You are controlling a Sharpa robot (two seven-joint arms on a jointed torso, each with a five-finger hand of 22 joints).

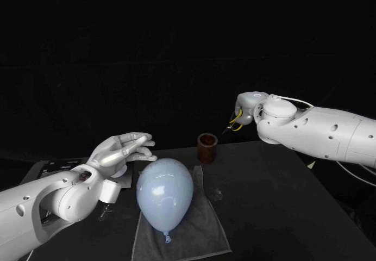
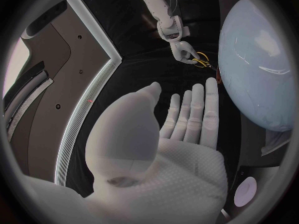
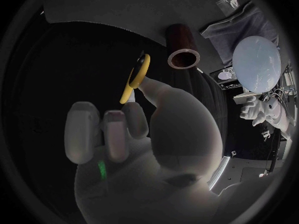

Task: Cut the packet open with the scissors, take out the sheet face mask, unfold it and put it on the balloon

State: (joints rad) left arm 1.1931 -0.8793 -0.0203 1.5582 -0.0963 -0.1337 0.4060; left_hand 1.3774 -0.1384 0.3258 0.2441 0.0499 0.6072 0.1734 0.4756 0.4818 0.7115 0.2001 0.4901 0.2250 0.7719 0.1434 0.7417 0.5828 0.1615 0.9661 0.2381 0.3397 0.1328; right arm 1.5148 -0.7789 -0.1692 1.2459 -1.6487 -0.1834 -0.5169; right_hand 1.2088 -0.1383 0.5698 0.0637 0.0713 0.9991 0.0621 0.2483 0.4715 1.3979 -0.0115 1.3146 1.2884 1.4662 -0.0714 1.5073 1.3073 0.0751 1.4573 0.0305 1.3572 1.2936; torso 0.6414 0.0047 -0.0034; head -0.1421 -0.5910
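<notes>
Where the scissors (image 1: 234, 120) hang: pinched by their yellow handles in the right hand (image 1: 248, 107), which is raised well off the counter (image 1: 298, 217). The blades point down toward the brown cup (image 1: 206, 149) just below and in front of that hand. I take the cup to be the tool's holder, which would explain the hand being above it. Whether the tool is coming out or going back I cannot tell.
Right hand: its thumb presses against the yellow loop and the other fingers are curled in beside it. This carries the scissors safely. I cannot tell whether the fingers sit through the loops as cutting would need.
Left hand (image 1: 121, 151): it holds nothing, with the fingers straight and a little apart. Its palm is turned toward the balloon (image 1: 164, 193), just beside the rounded end. It looks placed to steady the balloon or to take whatever comes next.
Balloon: pale blue, lying on its side on a grey cloth (image 1: 196, 234). The round end is nearest the left fingertips and the knot points toward the near edge of the counter. The cloth probably stops it rolling and keeps it within easy reach of the free hand.
Small pale round thing (image 1: 110, 191): on the counter between the left wrist and the balloon. What it is for is unclear.
Packet and mask: I cannot tell them apart from the cloth and the balloon's sheen, so the cutting step cannot be judged done or pending.
Risk: the blades hang far from the balloon, which is the sensible place for them while the other hand waits.
</notes>
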